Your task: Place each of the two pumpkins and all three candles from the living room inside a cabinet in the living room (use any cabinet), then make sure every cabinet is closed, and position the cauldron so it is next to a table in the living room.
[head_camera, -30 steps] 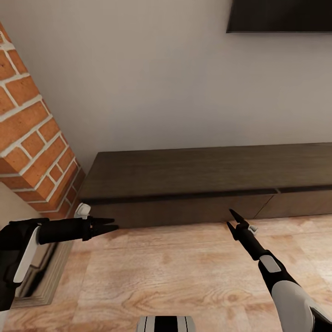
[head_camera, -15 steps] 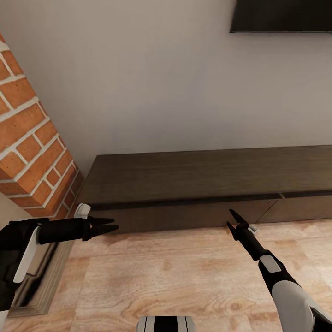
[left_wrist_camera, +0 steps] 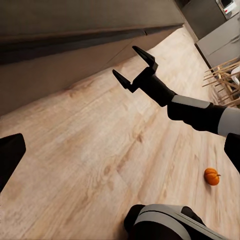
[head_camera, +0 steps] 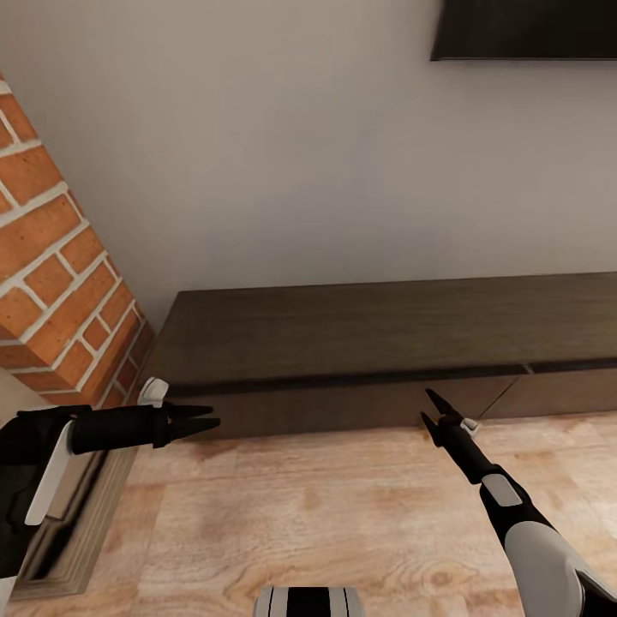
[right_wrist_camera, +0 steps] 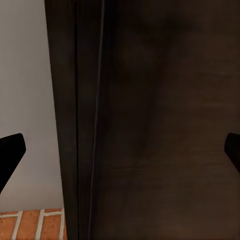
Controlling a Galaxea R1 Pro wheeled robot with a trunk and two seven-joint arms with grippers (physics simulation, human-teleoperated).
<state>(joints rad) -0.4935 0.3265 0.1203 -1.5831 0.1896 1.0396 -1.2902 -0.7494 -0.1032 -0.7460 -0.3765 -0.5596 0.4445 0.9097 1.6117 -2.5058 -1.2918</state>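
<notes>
Both grippers hang empty with fingers spread: the right gripper [head_camera: 434, 409] hovers just short of the long, low dark-brown wooden cabinet [head_camera: 360, 330], near the seam between two flat fronts, and the left gripper [head_camera: 199, 417] points toward that cabinet's left end beside the red brick column [head_camera: 60, 274]. All fronts in view look shut. One small ribbed orange pumpkin [left_wrist_camera: 212, 176] lies on the pale wood-plank floor [head_camera: 343, 514], well apart from the cabinet. The step in hand seems to be opening a front; next the right fingertips must catch an edge of the handleless front.

cabinet [head_camera: 386, 334] against wall [head_camera: 283, 154], brick column [head_camera: 60, 283] at its left.
</notes>
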